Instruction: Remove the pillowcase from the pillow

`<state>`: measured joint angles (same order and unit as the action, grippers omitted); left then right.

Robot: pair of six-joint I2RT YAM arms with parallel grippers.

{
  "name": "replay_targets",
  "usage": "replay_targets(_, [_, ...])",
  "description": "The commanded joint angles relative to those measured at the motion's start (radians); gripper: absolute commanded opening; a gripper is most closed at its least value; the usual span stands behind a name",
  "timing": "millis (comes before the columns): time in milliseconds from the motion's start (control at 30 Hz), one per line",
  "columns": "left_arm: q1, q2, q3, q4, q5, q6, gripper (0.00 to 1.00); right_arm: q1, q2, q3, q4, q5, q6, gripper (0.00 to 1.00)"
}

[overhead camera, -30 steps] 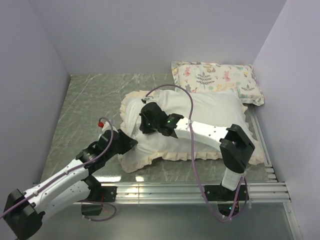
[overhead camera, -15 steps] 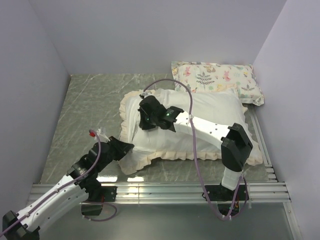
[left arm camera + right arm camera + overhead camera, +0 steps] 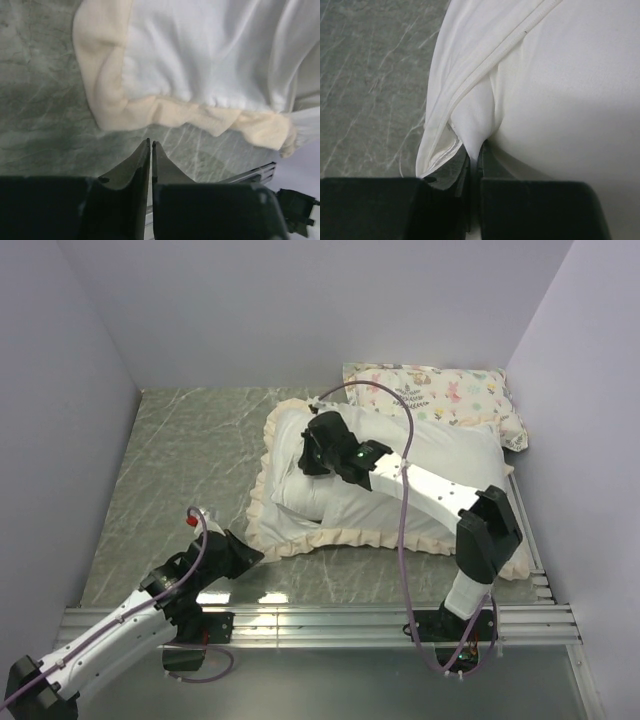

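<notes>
Left hand (image 3: 151, 148), fingers closed on nothing, sits low over the tabletop (image 3: 180, 450), just short of the cream ruffled border of the pillowcase (image 3: 165, 112). Right hand (image 3: 474, 156) is closed on a fold of the white pillow (image 3: 472, 120), which lies mid-tabletop inside the pillowcase. A printed pillow (image 3: 440, 390) lies just behind.

A table (image 3: 170, 450) with a grey-green, marble-veined top spreads across the whole view. Three plain walls close it in — the back wall (image 3: 320, 310), the left wall (image 3: 50, 440) and the right wall (image 3: 590, 440) — all smooth and pale, with a faint lilac tint. Silver slotted rails (image 3: 330, 620) run along the table's near edge. The light is soft and even; a few dull bright patches (image 3: 268, 597) lie on the top near the rails.
</notes>
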<state>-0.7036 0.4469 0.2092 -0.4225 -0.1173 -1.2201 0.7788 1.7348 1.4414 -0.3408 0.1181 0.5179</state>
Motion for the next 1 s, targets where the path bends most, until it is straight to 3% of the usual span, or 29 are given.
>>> replay_targets(0, [-0.004, 0.006, 0.005, 0.128, -0.001, -0.007, 0.13, -0.001, -0.133, -0.047, 0.078, -0.056, -0.019, 0.0])
replay_targets(67, [-0.004, 0.015, 0.042, 0.148, -0.042, 0.01, 0.27, 0.007, -0.182, -0.143, 0.115, -0.095, -0.019, 0.0])
replay_targets(100, [-0.004, 0.024, 0.064, 0.137, -0.065, 0.017, 0.42, 0.025, -0.239, -0.185, 0.165, -0.113, -0.019, 0.0])
replay_targets(200, [-0.004, 0.079, 0.171, 0.152, -0.122, 0.069, 0.61, 0.083, -0.323, -0.323, 0.216, -0.126, -0.015, 0.0])
replay_targets(300, [-0.004, 0.133, 0.235, 0.231, -0.107, 0.143, 0.72, 0.122, -0.386, -0.418, 0.261, -0.12, -0.004, 0.0])
replay_targets(467, [-0.005, 0.231, 0.26, 0.405, 0.023, 0.247, 0.81, 0.143, -0.44, -0.472, 0.263, -0.069, -0.004, 0.0])
replay_targets(733, [-0.022, 0.351, 0.262, 0.47, 0.062, 0.303, 0.81, 0.143, -0.434, -0.429, 0.22, -0.057, -0.019, 0.0])
replay_targets(833, [-0.022, 0.369, 0.262, 0.467, 0.039, 0.312, 0.76, 0.145, -0.434, -0.427, 0.214, -0.049, -0.022, 0.0])
replay_targets(933, [-0.022, 0.401, 0.274, 0.432, -0.02, 0.309, 0.6, 0.149, -0.446, -0.434, 0.209, -0.054, -0.024, 0.0])
replay_targets(967, [-0.022, 0.412, 0.286, 0.426, -0.04, 0.31, 0.48, 0.152, -0.451, -0.437, 0.206, -0.054, -0.022, 0.0])
